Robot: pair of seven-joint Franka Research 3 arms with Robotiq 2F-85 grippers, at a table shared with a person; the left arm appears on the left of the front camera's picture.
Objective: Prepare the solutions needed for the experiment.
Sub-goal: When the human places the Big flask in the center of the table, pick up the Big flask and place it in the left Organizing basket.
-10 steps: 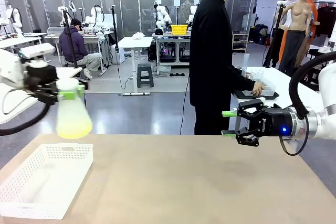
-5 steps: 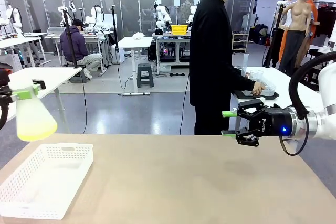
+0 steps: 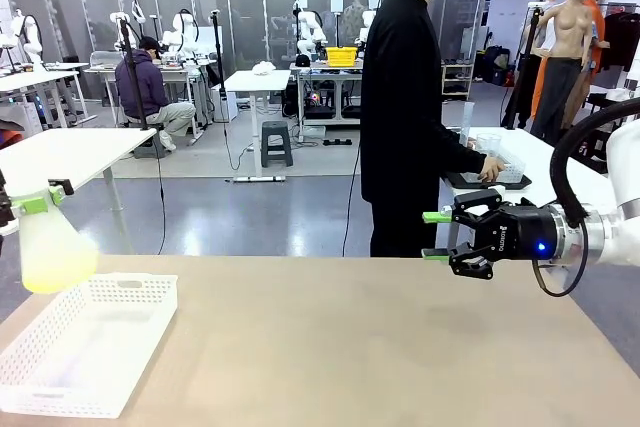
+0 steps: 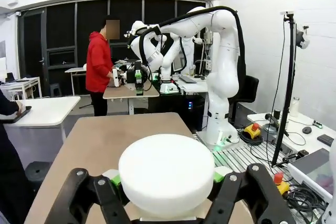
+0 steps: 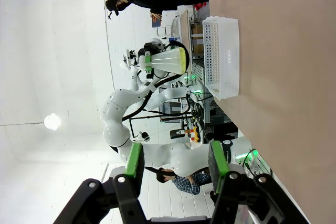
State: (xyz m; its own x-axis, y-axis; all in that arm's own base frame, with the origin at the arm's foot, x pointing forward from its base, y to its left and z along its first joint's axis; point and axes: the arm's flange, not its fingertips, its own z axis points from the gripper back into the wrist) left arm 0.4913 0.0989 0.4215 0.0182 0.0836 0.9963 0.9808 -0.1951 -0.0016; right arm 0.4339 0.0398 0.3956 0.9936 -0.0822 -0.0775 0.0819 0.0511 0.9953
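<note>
The solutions (image 3: 50, 272) show as a shallow layer of pale yellow-green liquid at the bottom of a translucent conical flask (image 3: 48, 247), which hangs in the air above the surface's left edge, just over the far left corner of the white basket (image 3: 120, 292) lying on the surface (image 3: 380, 347); the left gripper (image 3: 30, 202) has its fingers clenched on the flask's neck, green pads pressed to either side, and in the left wrist view the flask's white round top (image 4: 166, 169) sits between those pads (image 4: 218, 177); in the right wrist view the same flask (image 5: 170, 60) appears sideways beside the basket (image 5: 223, 51), liquid pooled at its wide end; the right gripper (image 3: 432, 235) hovers over the right part of the surface near its far edge, its fingers parted with nothing between them, and the right wrist view shows the pads (image 5: 134, 161) apart and bare

As a judgement, the task looks to be at an early or middle stage: one flask of liquid is in hand and off the surface, but nothing has been set down as a finished preparation, the basket holds nothing I can make out, and no second vessel stands on this surface; a person (image 3: 410, 107) stands past the far edge, turned to a side table with a tray, a hand (image 3: 492, 169) resting there; what is left seems to be setting the flask down or handing it over
</note>
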